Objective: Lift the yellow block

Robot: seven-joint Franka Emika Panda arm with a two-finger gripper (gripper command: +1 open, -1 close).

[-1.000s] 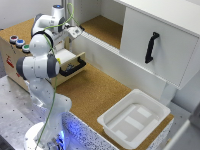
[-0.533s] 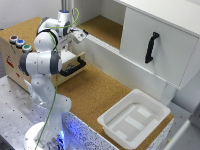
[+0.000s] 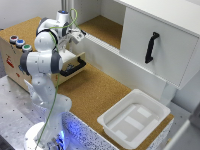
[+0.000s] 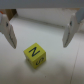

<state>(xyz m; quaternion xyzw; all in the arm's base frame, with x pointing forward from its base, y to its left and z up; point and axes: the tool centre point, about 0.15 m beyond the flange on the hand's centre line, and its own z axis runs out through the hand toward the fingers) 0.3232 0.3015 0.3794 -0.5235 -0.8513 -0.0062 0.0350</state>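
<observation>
The cork-topped table (image 3: 95, 90) carried a white tray (image 3: 134, 119) at the exterior view's right and a wooden drawer box (image 3: 15, 60) at its left. The gripper (image 4: 39, 34) was wide open, holding nothing, its 2 fingers (image 4: 7, 31) flanking the yellow block (image 4: 35, 55) without touching it.

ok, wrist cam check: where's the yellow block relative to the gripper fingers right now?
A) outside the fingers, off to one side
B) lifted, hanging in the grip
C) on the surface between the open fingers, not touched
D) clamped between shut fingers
C. In the wrist view the yellow block sits on the white surface, with the gripper open and a clear gap between the block and each of the fingers.
</observation>
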